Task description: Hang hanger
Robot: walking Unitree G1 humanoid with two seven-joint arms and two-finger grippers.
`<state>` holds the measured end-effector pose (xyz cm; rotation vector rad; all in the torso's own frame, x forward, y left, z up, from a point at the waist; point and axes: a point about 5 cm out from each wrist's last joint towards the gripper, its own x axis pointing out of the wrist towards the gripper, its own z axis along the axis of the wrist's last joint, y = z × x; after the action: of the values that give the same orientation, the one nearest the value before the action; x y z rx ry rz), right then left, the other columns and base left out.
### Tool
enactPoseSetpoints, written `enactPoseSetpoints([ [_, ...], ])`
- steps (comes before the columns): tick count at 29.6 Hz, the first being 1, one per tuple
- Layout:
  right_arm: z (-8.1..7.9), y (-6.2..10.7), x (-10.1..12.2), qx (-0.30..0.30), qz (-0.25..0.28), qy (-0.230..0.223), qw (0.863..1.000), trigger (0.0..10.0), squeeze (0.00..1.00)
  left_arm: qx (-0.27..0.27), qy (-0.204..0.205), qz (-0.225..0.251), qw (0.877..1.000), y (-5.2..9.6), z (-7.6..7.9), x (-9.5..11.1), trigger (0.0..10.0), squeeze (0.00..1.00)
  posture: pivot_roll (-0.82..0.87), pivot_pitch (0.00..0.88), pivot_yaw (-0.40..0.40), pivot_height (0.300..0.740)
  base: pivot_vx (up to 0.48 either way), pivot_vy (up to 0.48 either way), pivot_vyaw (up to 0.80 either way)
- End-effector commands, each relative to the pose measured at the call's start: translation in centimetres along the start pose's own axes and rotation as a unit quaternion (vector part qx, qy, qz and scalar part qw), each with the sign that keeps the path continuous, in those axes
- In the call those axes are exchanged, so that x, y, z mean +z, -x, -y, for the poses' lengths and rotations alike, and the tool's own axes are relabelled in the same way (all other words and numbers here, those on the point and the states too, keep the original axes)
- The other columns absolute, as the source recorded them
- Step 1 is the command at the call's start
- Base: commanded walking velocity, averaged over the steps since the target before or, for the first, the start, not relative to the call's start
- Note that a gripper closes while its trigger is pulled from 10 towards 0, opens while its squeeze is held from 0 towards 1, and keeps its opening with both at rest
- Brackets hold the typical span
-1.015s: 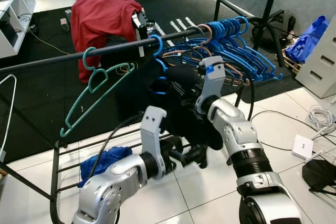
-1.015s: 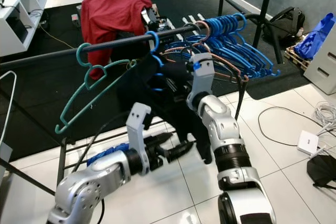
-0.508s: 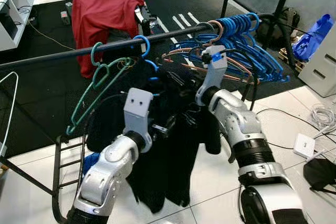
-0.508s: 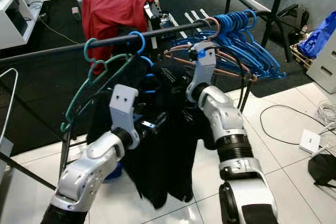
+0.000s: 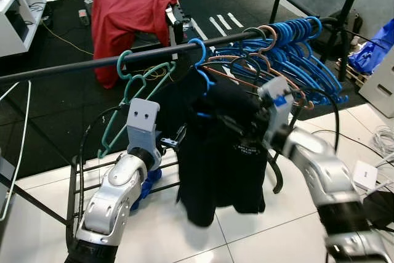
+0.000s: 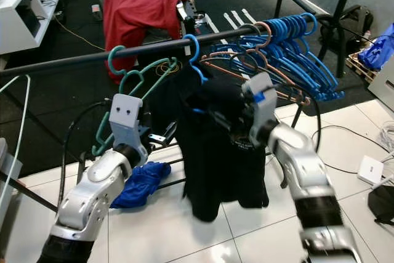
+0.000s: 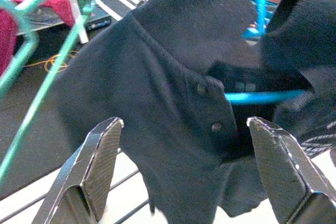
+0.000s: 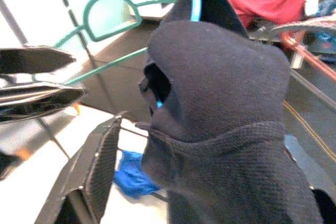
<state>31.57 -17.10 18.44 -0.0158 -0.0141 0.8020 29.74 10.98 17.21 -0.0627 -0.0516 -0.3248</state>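
Note:
A blue hanger (image 5: 198,53) hooks over the black rail (image 5: 74,68), and a black shirt (image 5: 225,152) hangs from it. The hanger's bar (image 7: 262,97) shows inside the buttoned collar in the left wrist view. My left gripper (image 7: 191,169) is open just beside the shirt's left side, its fingers (image 7: 97,156) wide apart. On the shirt's right side my right gripper (image 8: 210,182) is open, with the shirt's shoulder (image 8: 220,77) bulging between its fingers (image 8: 100,166). A teal hanger (image 5: 132,84) hangs empty on the rail, left of the shirt.
Several blue and brown hangers (image 5: 289,41) crowd the rail's right end. A red cloth (image 5: 129,7) drapes over something behind the rail. A blue cloth (image 6: 141,183) lies by the rack's low bars. A white hanger (image 5: 21,127) hangs far left. Cables and a white box (image 5: 366,173) are on the floor at right.
My left arm moved sideways to the shirt's left side. My right arm moved a little, at about the same height. The shirt now hangs spread out below the rail.

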Motion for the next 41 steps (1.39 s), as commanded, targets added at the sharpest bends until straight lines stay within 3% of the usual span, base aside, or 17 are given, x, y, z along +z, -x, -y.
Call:
enactPoseSetpoints([
  [1, -1.3, 1.0, -0.2, 0.073, 0.03, -0.035, 0.996, 10.0, 0.0, -0.004, 0.004, 0.001, 1.0, -0.1, 0.2, -0.2, 10.0, 0.0, -0.14, 0.105, 0.049, 0.74, 0.0, 0.0, 0.0],
  [4, -1.6, 1.7, 0.0, 0.094, 0.05, -0.053, 0.993, 10.0, 0.0, -0.007, 0.012, 0.002, 1.0, -0.2, 0.2, -0.1, 10.0, 0.0, -0.13, 0.107, 0.054, 0.74, 0.0, 0.0, 0.0],
  [14, -0.8, 2.4, 0.1, 0.059, 0.055, -0.024, 0.996, 10.0, 0.0, -0.03, 0.041, 0.005, 0.999, -0.3, 0.4, 0.1, 10.0, 0.0, -0.12, 0.116, 0.064, 0.74, 0.0, 0.0, 0.0],
  [23, -0.7, 3.3, 0.9, 0.068, 0.08, -0.037, 0.994, 10.0, 0.0, -0.038, 0.043, 0.005, 0.998, -0.3, 0.5, 0.1, 10.0, 0.0, -0.12, 0.119, 0.068, 0.74, 0.0, 0.0, 0.0],
  [25, -0.6, 3.4, 0.8, 0.063, 0.079, -0.036, 0.994, 10.0, 0.0, -0.039, 0.043, 0.004, 0.998, -0.3, 0.5, 0.1, 10.0, 0.0, -0.12, 0.119, 0.068, 0.74, 0.0, 0.0, 0.0],
  [29, -0.2, 3.1, 0.0, 0.043, 0.03, 0.009, 0.999, 10.0, 0.0, -0.048, 0.06, 0.006, 0.997, -0.4, 0.6, 0.2, 10.0, 0.0, -0.12, 0.12, 0.072, 0.74, 0.0, 0.0, 0.0],
  [30, 0.0, 2.7, -0.9, 0.029, -0.016, 0.064, 0.997, 10.0, 0.0, -0.065, 0.123, 0.018, 0.99, -0.4, 1.1, 0.7, 10.0, 0.0, -0.12, 0.121, 0.074, 0.74, 0.0, 0.0, 0.0],
  [31, 0.0, 2.7, -0.9, 0.029, -0.016, 0.064, 0.997, 10.0, 0.0, -0.065, 0.123, 0.018, 0.99, -0.4, 1.1, 0.7, 10.0, 0.0, -0.12, 0.121, 0.074, 0.74, 0.0, 0.0, 0.0],
  [33, 0.1, 2.1, -1.0, 0.016, -0.028, 0.098, 0.995, 10.0, 0.0, -0.104, 0.203, 0.038, 0.973, -0.5, 2.0, 1.8, 10.0, 0.0, -0.12, 0.119, 0.079, 0.74, 0.0, 0.0, 0.0],
  [34, 0.1, 2.1, -1.0, 0.016, -0.028, 0.098, 0.995, 10.0, 0.0, -0.104, 0.203, 0.038, 0.973, -0.5, 2.0, 1.8, 10.0, 0.0, -0.12, 0.119, 0.079, 0.74, 0.0, 0.0, 0.0],
  [37, 0.1, 1.8, -0.8, 0.009, -0.027, 0.112, 0.993, 10.0, 0.0, -0.148, 0.246, 0.047, 0.957, -0.3, 2.9, 2.5, 10.0, 0.0, -0.12, 0.117, 0.083, 0.74, 0.0, 0.0, 0.0],
  [39, 0.1, 1.8, -0.8, 0.009, -0.027, 0.112, 0.993, 10.0, 0.0, -0.148, 0.246, 0.047, 0.957, -0.3, 2.9, 2.5, 10.0, 0.0, -0.12, 0.117, 0.083, 0.74, 0.0, 0.0, 0.0],
  [41, 0.1, 1.5, -0.7, 0.007, -0.024, 0.118, 0.993, 10.0, 0.0, -0.205, 0.231, 0.028, 0.951, 0.0, 4.4, 2.5, 10.0, 0.0, -0.12, 0.117, 0.085, 0.74, 0.0, 0.0, 0.0],
])
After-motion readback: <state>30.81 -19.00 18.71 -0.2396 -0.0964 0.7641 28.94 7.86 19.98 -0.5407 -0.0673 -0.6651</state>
